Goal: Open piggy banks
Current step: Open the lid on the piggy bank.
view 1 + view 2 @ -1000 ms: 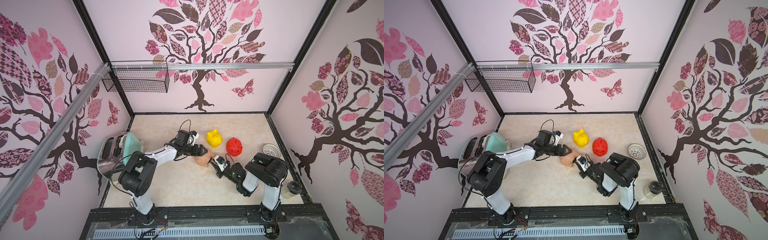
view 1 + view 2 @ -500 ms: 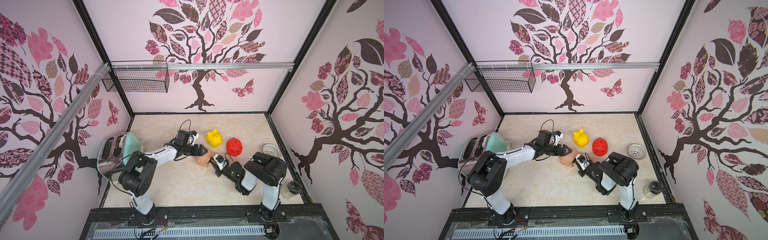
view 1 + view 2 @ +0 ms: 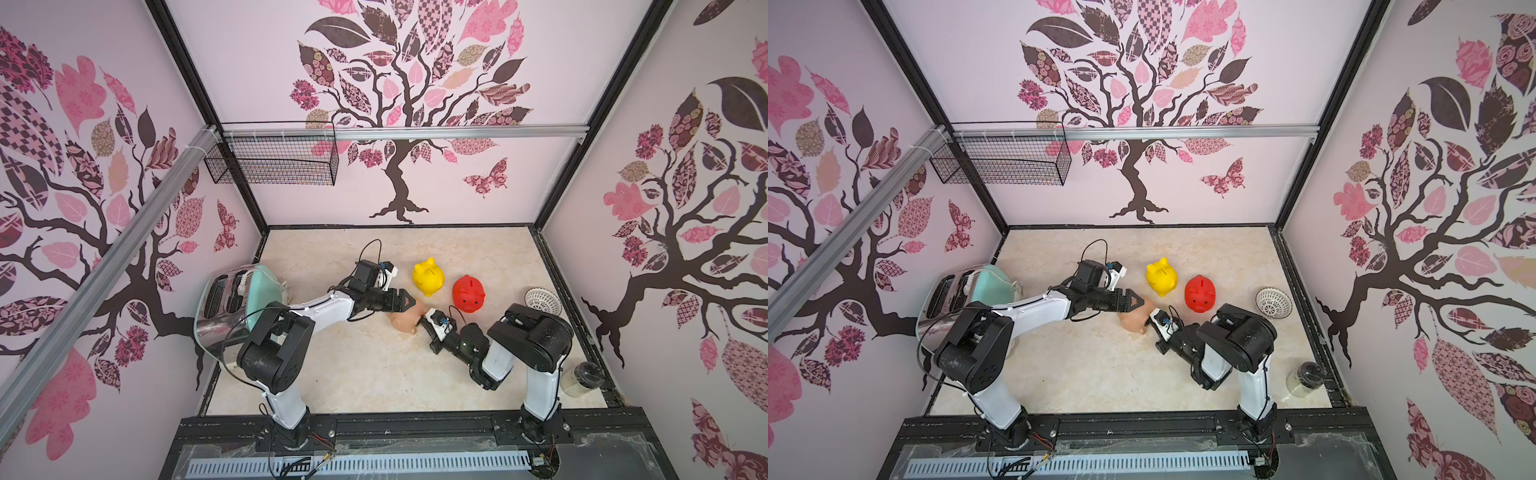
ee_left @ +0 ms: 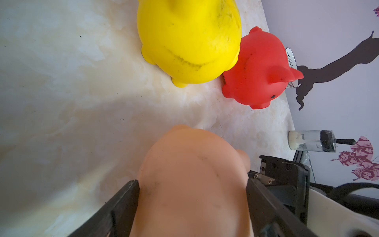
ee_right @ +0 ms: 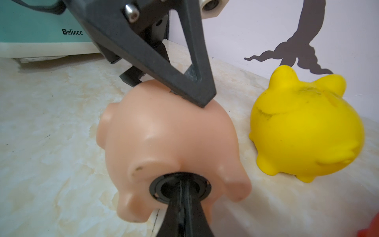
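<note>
robot lab test cell, dressed up as a home. black frame posts (image 3: 195, 83) at the corners, tree-decal wallpaper (image 3: 399, 178) on three walls, aluminium rail (image 3: 457, 133) across the far wall with a wire basket (image 3: 274, 162) hung far left. two arms (image 3: 324, 309) bolted to a base rail (image 3: 415, 426) at the near edge. marble-look tabletop (image 3: 374, 365) with household props: toaster (image 3: 232, 299) left, piggy banks (image 3: 428, 279) mid, lattice bowl (image 3: 542, 300) and jar (image 3: 582, 378) right.

The left arm (image 3: 324, 309) stretched out low. The left pincer (image 3: 409, 303) squeezed the peach pig (image 3: 404, 323) from both sides. The right arm (image 3: 457, 341) bent low. The right pincer (image 5: 182, 184) was pinched tight, with its tips in the belly plug (image 5: 156, 187).
</note>
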Controlling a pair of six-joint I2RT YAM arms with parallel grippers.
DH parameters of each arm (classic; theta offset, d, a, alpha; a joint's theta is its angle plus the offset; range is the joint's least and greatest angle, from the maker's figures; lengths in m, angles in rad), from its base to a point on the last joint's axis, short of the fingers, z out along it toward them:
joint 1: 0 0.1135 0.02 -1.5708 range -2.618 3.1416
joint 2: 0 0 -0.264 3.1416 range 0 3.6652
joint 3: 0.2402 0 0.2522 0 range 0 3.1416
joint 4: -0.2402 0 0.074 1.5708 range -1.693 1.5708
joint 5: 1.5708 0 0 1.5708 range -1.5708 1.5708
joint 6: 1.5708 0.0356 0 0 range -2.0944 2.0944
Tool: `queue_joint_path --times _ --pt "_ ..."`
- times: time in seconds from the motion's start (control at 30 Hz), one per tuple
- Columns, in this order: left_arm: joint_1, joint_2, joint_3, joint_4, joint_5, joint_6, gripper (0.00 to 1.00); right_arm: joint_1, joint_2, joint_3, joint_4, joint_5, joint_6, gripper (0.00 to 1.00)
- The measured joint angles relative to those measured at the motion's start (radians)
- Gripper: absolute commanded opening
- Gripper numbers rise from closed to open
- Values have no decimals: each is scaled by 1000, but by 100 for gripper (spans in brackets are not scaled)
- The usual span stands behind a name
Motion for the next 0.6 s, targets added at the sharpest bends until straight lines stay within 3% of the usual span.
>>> queue_joint_path --times 0.23,0.33,0.6 --pt "0 0 0 0 0 0 85 0 5 0 0 -4 -3 1" --pt "0 0 0 0 0 0 85 0 5 0 0 -3 2 21" --pt "0 0 0 0 0 0 85 0 5 -6 6 -6 37 24"
